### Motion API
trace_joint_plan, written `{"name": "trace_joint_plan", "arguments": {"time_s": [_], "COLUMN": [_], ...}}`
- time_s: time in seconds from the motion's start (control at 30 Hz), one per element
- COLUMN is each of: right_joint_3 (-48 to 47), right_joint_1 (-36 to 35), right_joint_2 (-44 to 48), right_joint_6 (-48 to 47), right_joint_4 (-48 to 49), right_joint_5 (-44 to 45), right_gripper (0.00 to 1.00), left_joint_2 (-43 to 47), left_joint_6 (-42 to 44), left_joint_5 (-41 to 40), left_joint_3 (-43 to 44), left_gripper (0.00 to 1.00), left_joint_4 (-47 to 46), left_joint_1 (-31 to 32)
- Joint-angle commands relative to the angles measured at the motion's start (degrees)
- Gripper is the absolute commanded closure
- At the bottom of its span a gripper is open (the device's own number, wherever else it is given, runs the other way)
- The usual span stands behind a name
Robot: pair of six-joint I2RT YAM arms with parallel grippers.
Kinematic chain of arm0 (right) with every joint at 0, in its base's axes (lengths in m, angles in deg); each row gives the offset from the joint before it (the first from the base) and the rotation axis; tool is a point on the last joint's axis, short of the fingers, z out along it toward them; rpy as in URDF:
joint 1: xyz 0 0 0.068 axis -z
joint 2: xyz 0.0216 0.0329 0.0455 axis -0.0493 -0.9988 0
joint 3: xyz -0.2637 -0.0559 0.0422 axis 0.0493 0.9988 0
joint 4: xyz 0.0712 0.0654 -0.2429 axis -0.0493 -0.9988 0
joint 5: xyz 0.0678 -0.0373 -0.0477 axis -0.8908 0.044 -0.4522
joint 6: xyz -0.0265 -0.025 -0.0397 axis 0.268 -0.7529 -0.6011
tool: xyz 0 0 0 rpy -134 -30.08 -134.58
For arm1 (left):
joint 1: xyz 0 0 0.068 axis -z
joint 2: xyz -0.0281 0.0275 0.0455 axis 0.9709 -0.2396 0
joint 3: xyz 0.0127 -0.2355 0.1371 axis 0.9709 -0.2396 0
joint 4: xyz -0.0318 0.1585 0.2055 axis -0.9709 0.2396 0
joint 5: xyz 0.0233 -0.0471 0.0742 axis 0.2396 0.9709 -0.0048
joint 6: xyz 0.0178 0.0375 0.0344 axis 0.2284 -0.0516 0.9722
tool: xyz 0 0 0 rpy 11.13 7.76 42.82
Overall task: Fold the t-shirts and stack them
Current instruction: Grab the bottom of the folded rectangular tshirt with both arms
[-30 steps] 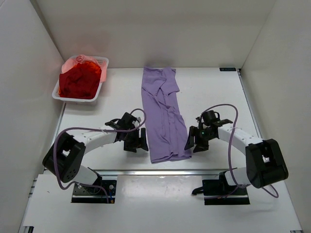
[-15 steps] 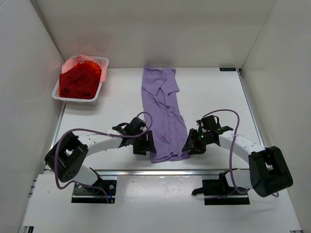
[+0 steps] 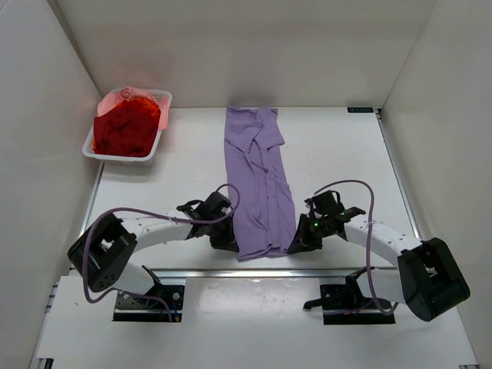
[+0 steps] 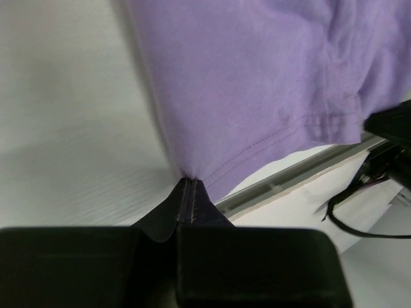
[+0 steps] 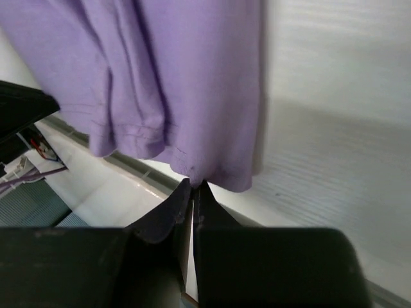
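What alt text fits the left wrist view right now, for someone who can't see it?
The left gripper, its black fingers closed together, pinches a hem corner of a lilac cotton t-shirt that lies on the white table. The table's metal front edge runs just past the hem.

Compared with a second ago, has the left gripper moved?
Yes. The left gripper shifted right and nearer the metal table-edge rail, onto the long purple t-shirt's near left corner.
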Motion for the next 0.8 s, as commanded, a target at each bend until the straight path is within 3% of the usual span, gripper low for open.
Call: {"name": "trace_joint_plan", "arguments": {"time_s": [0.0,0.23,0.33,0.4,0.5,0.73,0.77], "right_joint_3": [0.82,3.9,4.26,3.99,3.29,5.14,5.4], "right_joint_1": [-2.11,-6.87,-5.91,-5.29,-5.28,-4.76,-4.84], "right_joint_2": [3.39,7.53,9.63,10.78,12.27,11.67,10.79], "right_joint_6": [1.68,5.11,5.72,5.29,5.38,5.64,6.08], "right_joint_4": [-0.32,-0.68,-1.55,-2.34,-5.06,-4.63,-3.41], "right_joint_5": [-0.67,-1.9,-1.46,-1.29,0.21,1.79,1.62], "right_gripper": [1.0,1.0,0.8,0.66,0.57,0.46,0.45], "left_joint_2": [6.17,15.23,16.55,16.12,15.41,16.73,16.99], "left_joint_6": [0.2,1.26,1.52,1.87,1.26,-0.67,-0.76], "left_joint_5": [1.03,0.95,2.7,2.62,3.4,3.06,2.53], "left_joint_3": [-4.47,-12.56,-13.37,-12.23,-11.96,-12.4,-12.48], "left_gripper": [1.0,1.0,0.99,0.81,0.73,0.39,0.38], "left_joint_4": [1.95,4.42,3.8,4.41,3.54,2.31,2.05], "left_joint_1": [-0.25,-3.85,-5.17,-4.65,-3.68,-3.42,-3.33]}}
